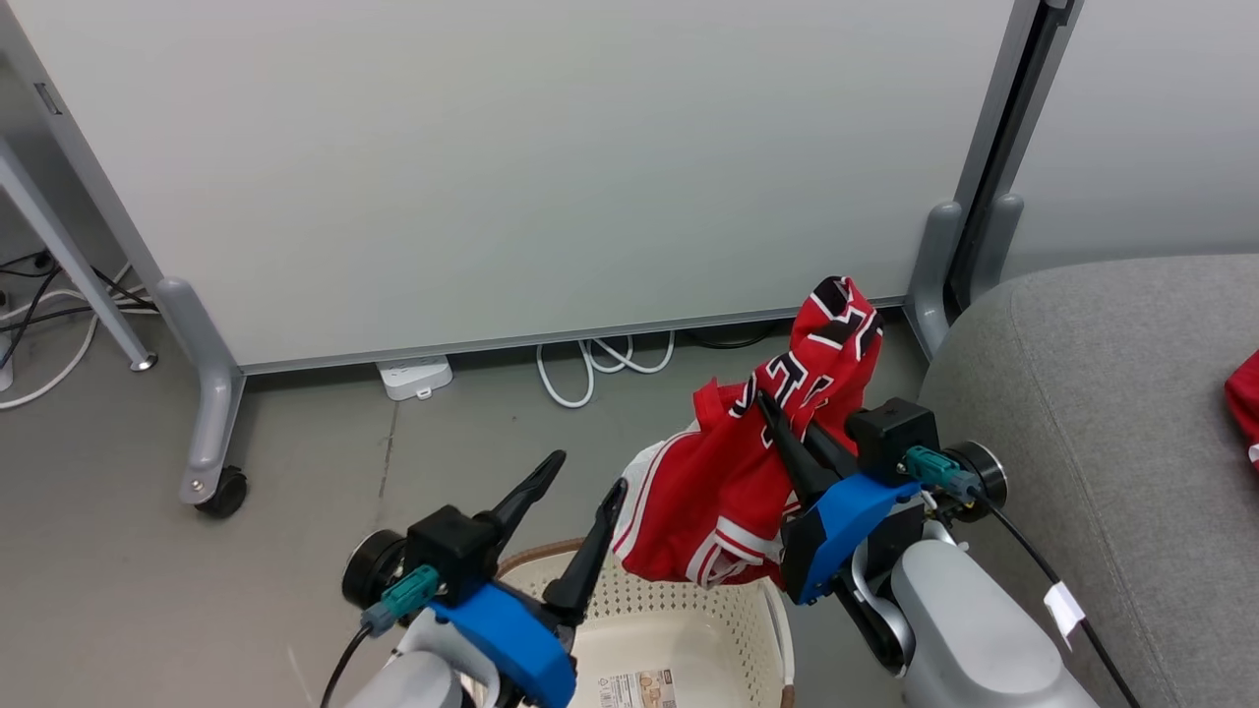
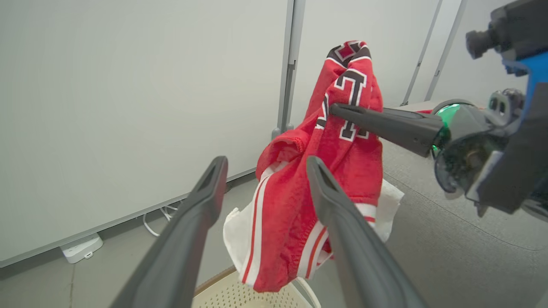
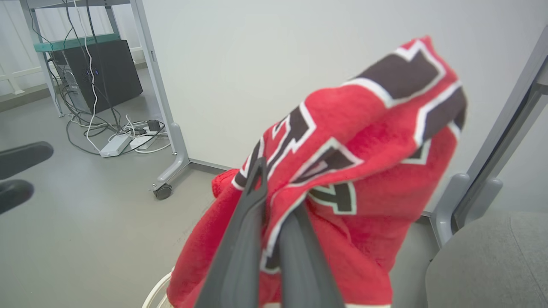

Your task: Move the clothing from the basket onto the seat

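Broadly, the grey seat [image 1: 1111, 413] fills 3 o'clock; the basket [image 1: 689, 618] sits at 6. One red jersey [image 1: 718, 492] hangs above the basket's rim, clamped in the right pincer [image 1: 765, 405]; the left pincer [image 1: 589, 470] gapes empty at 7 o'clock.

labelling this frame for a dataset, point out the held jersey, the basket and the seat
held jersey [image 1: 708, 492]: head view, red fabric of its hanging lower part
basket [image 1: 679, 615]: head view, perforated cream inner wall
seat [image 1: 1111, 393]: head view, grey cushion top
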